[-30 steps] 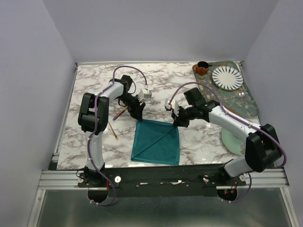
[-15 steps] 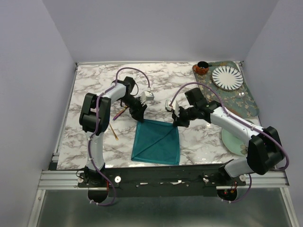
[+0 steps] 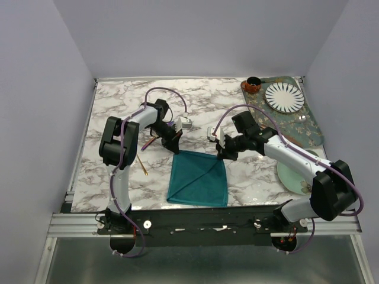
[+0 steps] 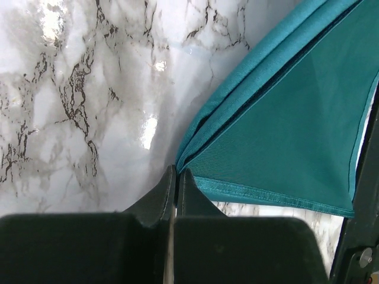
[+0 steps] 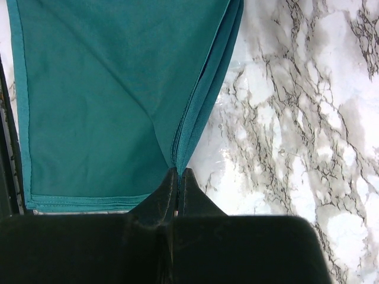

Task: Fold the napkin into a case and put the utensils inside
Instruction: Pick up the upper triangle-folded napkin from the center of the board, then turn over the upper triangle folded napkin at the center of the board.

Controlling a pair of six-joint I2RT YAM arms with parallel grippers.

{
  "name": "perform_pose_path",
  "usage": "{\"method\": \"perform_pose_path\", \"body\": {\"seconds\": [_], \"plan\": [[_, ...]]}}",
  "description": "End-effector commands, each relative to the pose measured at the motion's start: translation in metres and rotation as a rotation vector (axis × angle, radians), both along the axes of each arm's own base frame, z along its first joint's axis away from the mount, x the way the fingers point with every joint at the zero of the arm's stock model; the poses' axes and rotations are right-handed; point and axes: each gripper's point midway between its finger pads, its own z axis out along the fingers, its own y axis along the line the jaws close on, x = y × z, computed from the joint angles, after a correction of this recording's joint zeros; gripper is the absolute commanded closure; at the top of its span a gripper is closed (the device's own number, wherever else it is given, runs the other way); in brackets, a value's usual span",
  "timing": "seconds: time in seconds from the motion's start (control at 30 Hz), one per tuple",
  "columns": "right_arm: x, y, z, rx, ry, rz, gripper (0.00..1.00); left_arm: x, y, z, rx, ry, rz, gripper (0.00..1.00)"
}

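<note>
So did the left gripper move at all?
Yes. The left gripper slid slightly toward the white marble table's near edge, shutting on the soft teal cloth napkin's far left corner.

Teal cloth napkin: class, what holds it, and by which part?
Left jaws pinch the teal cloth napkin at its far left corner; right jaws pinch its far right corner.
</note>
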Motion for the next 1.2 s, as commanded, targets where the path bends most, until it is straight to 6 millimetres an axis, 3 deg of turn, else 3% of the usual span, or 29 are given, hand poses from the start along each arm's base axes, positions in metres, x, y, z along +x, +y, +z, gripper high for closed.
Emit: {"method": "perform_pose_path", "body": {"seconds": [0.0,0.13,0.33,0.53,0.63,0.67,0.73,0.77,0.8,0.87,0.9,0.93,1.0,1.03,1.07,1.13,1.17], "plan": [[-0.002,-0.007,0.000,-0.025,0.003,-0.027,0.99,0.003,-0.008,0.035,-0.070,-0.045,0.018,1.00],[0.004,-0.014,0.000,-0.036,0.006,-0.068,0.99,0.005,-0.010,0.051,-0.085,-0.072,0.033,1.00],[0.015,-0.017,0.000,-0.053,0.003,-0.111,0.99,0.009,-0.009,0.057,-0.071,-0.084,0.056,1.00],[0.055,-0.034,0.022,-0.044,-0.054,-0.224,0.99,0.041,-0.003,0.076,-0.032,-0.175,0.115,1.00],[0.079,-0.045,0.040,-0.046,-0.131,-0.256,0.99,0.069,0.000,0.095,-0.025,-0.266,0.150,1.00],[0.087,-0.048,0.043,-0.051,-0.148,-0.261,0.99,0.084,-0.002,0.113,-0.039,-0.322,0.161,1.00],[0.113,-0.056,0.067,-0.044,-0.225,-0.290,0.99,0.105,-0.001,0.130,-0.036,-0.387,0.182,1.00],[0.123,-0.059,0.074,-0.044,-0.247,-0.302,1.00,0.124,-0.005,0.156,-0.062,-0.473,0.191,1.00],[0.137,-0.065,0.080,-0.047,-0.273,-0.319,0.99,0.135,-0.005,0.169,-0.066,-0.521,0.200,1.00],[0.165,-0.068,0.115,-0.020,-0.366,-0.346,0.99,0.168,-0.006,0.208,-0.084,-0.682,0.246,1.00],[0.176,-0.072,0.120,-0.020,-0.379,-0.360,0.99,0.179,-0.006,0.221,-0.094,-0.735,0.268,1.00],[0.187,-0.071,0.146,0.005,-0.438,-0.368,0.99,0.190,-0.008,0.242,-0.120,-0.825,0.273,1.00],[0.200,-0.075,0.161,0.011,-0.505,-0.368,0.99,0.201,-0.007,0.256,-0.127,-0.906,0.293,1.00],[0.203,-0.074,0.166,0.012,-0.530,-0.357,0.99,0.205,-0.006,0.272,-0.146,-0.977,0.299,1.00],[0.206,-0.073,0.165,0.014,-0.551,-0.348,0.99,0.203,-0.004,0.254,-0.124,-0.975,0.273,1.00],[0.203,-0.070,0.157,0.011,-0.561,-0.309,0.99,0.197,-0.002,0.249,-0.119,-1.005,0.260,1.00],[0.201,-0.069,0.151,0.010,-0.556,-0.298,0.99,0.192,0.000,0.222,-0.100,-0.989,0.245,1.00]]}}
